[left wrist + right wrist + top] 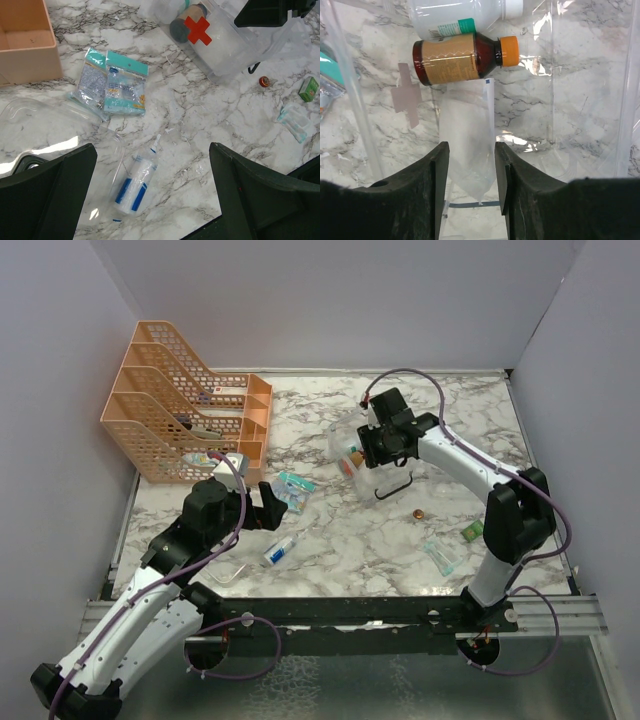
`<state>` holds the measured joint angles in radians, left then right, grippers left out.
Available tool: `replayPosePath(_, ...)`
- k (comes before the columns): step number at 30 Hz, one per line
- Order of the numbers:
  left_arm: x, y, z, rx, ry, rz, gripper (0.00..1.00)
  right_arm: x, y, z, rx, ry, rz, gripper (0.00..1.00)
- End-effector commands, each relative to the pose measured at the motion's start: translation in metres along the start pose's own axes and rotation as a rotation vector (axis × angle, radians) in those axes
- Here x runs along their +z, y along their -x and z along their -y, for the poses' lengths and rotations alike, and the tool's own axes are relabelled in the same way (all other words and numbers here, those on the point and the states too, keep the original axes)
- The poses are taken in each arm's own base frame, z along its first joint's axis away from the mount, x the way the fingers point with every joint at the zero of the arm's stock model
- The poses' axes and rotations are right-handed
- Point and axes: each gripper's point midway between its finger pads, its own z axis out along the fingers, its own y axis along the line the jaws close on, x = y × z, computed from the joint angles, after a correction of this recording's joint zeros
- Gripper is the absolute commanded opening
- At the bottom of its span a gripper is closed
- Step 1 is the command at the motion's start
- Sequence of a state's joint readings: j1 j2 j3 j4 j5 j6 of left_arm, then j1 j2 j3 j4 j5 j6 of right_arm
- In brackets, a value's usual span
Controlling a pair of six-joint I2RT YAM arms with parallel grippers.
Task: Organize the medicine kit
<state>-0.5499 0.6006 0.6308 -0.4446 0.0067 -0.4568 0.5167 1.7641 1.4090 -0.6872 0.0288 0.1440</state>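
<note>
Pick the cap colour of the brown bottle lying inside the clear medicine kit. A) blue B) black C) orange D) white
C: the right wrist view shows the brown bottle lying on its side inside the medicine kit, closed with an orange cap.

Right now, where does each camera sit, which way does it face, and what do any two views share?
Top external: above and behind the bases, looking down on the marble table; both arms show.
Left wrist: low over the table, facing the medicine kit; its two open fingers frame the bottom.
Right wrist: over the kit, looking in at a brown bottle; its fingers flank a clear pouch.
Shared: top and left wrist both show the kit and the teal packets.
</note>
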Motion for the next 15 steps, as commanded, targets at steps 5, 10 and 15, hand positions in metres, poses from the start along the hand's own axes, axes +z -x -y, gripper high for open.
replayPosePath(5, 0.000, -0.002, -0.006, -0.001, 0.029, -0.005, 0.99, 0.002, -0.003, 0.000, 0.009, -0.053, 0.005, 0.30)
replayPosePath(10, 0.000, -0.002, -0.006, -0.002, 0.031, -0.003, 0.99, 0.019, -0.017, 0.004, 0.016, -0.074, -0.038, 0.32)
replayPosePath(15, 0.000, -0.002, -0.007, -0.002, 0.032, -0.004, 0.99, 0.032, -0.020, -0.006, 0.013, -0.021, -0.059, 0.42)
